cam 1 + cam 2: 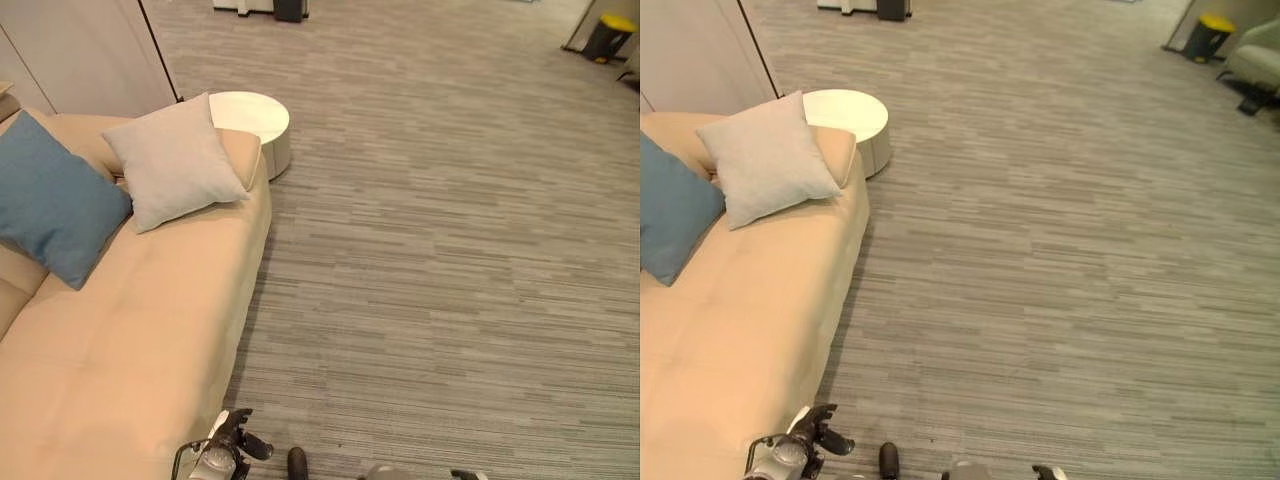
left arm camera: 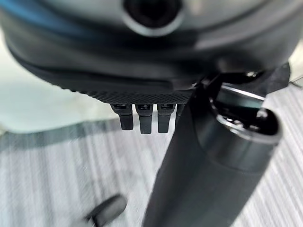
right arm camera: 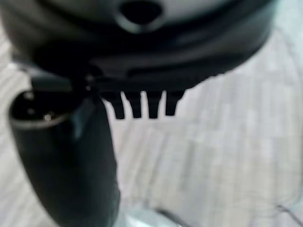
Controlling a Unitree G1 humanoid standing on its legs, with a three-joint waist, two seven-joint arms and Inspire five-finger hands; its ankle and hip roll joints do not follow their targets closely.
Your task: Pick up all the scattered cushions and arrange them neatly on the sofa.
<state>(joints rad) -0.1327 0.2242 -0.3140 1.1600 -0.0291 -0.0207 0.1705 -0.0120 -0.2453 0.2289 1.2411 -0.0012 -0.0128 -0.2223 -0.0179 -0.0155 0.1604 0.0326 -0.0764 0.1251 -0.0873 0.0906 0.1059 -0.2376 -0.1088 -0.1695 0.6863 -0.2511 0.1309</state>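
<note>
- Blue cushion [image 1: 50, 205] and grey cushion [image 1: 175, 160] lean on the beige sofa [image 1: 140, 340], grey beside the round white side table [image 1: 255, 115].
- Left hand [image 2: 142, 118] and right hand [image 3: 142, 106] hang empty, fingers straight.
- Carpet [image 1: 430, 250] looks cushion-free; scan around before reaching.

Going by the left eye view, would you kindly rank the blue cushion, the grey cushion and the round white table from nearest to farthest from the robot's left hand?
From the left hand, low by the sofa's front:
1. Blue cushion, sofa's left.
2. Grey cushion, against the far armrest.
3. Round white table, beyond the sofa.

Even soft light; blurred wrist views.
</note>
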